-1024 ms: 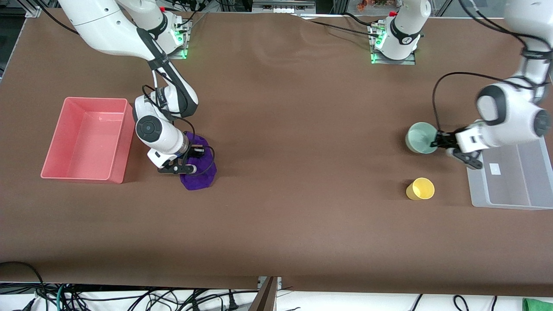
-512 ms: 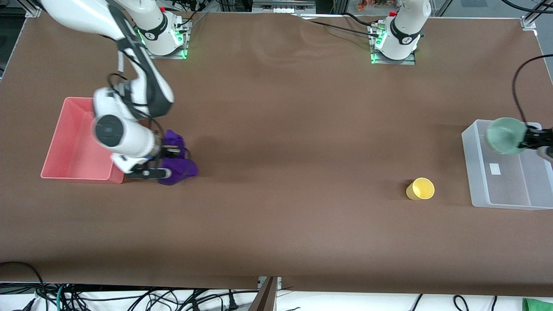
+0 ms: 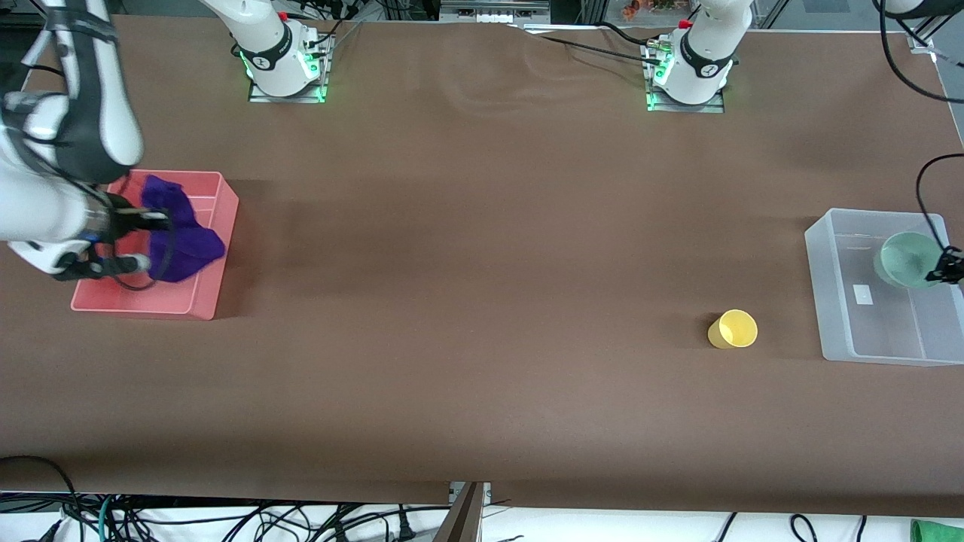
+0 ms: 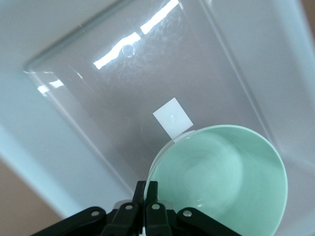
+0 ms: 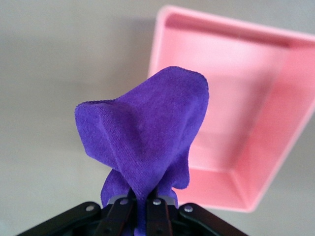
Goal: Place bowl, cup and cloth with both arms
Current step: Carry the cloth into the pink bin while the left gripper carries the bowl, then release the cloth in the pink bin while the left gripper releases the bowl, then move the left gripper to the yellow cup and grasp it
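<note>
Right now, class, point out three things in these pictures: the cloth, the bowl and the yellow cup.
cloth [image 3: 181, 239], front view, on its hanging purple folds over the pink bin.
bowl [image 4: 221, 172], left wrist view, on its pale green inside.
cup [image 3: 734, 329], front view, on its open mouth.

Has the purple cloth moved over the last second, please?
Yes. The purple cloth, held in the right end effector, went from the bare table to over the pink bin.
</note>
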